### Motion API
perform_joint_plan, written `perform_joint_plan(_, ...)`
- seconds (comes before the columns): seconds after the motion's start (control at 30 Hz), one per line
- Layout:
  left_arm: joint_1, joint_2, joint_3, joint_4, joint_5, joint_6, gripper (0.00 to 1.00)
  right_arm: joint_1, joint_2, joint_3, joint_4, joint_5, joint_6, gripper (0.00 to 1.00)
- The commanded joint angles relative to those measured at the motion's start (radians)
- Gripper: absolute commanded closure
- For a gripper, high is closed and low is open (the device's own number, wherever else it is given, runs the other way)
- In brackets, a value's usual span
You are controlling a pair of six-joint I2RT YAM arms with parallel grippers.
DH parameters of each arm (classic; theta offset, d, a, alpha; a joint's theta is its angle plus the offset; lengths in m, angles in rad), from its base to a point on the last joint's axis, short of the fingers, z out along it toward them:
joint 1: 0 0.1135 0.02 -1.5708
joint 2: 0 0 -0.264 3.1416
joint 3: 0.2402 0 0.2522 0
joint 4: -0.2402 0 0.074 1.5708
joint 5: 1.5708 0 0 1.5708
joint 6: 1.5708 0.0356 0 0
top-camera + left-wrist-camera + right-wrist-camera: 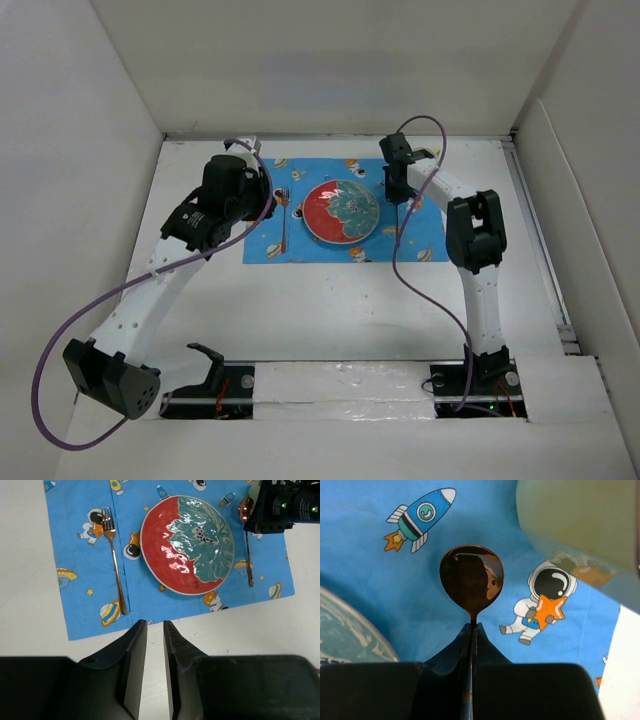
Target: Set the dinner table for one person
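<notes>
The right claw (471,626), clamped on the neck of the copper-toned metal spoon (471,577) beside the round red-and-green plate (350,630), risks skewing it if withdrawn before opening; the left claw (155,625) gapes empty.

— Where's the plate (186,545)?
— Middle of the placemat (75,605), which lies on the counter (25,580), towards its far side.
— And the cutlery?
— Fork (116,570) on the placemat left of the plate, spoon (248,560) on it to the right, both apart from the plate.
</notes>
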Motion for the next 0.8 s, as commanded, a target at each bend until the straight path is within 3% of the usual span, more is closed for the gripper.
perform_joint_plan(0.0, -0.004, 0.007, 0.055, 0.036, -0.001, 0.013, 0.81, -0.003, 0.02, 0.055, 0.015, -0.012, -0.003, 0.99)
perform_joint_plan(0.07, -0.004, 0.013, 0.057, 0.039, -0.001, 0.013, 0.75, -0.003, 0.023, 0.067, 0.015, -0.021, 0.008, 0.86)
perform_joint_plan(0.1, -0.004, 0.015, 0.06, 0.041, -0.001, 0.013, 0.7, -0.003, 0.02, 0.07, 0.017, -0.028, 0.011, 0.72)
perform_joint_plan(0.17, -0.004, 0.019, 0.063, 0.041, -0.001, 0.013, 0.57, -0.003, -0.011, 0.072, 0.012, -0.059, 0.03, 0.62)
perform_joint_plan(0.23, -0.004, 0.026, 0.066, 0.049, -0.001, 0.013, 0.51, -0.003, -0.073, 0.057, 0.012, -0.073, 0.054, 0.48)
perform_joint_plan(0.27, -0.004, 0.029, 0.07, 0.05, -0.001, 0.013, 0.5, 0.006, -0.101, 0.046, 0.012, -0.075, 0.065, 0.48)
perform_joint_plan(0.4, -0.004, 0.044, 0.106, 0.055, -0.003, 0.004, 0.41, 0.028, -0.302, -0.031, 0.017, -0.11, 0.117, 0.23)
perform_joint_plan(0.47, -0.004, 0.053, 0.132, 0.062, -0.004, -0.005, 0.38, 0.04, -0.465, -0.08, 0.034, -0.148, 0.134, 0.21)
perform_joint_plan(0.53, -0.004, 0.064, 0.181, 0.085, -0.001, -0.019, 0.37, 0.074, -0.579, -0.15, 0.066, -0.138, 0.137, 0.25)
perform_joint_plan(0.57, -0.004, 0.07, 0.201, 0.095, -0.001, -0.042, 0.37, 0.074, -0.635, -0.181, 0.086, -0.142, 0.134, 0.01)
perform_joint_plan(0.7, -0.004, 0.072, 0.329, 0.118, 0.014, -0.086, 0.36, 0.074, -0.947, -0.287, 0.088, -0.067, 0.163, 0.0)
perform_joint_plan(0.77, -0.004, 0.032, 0.359, 0.122, -0.079, -0.105, 0.36, 0.05, -1.096, -0.374, 0.161, 0.005, 0.195, 0.0)
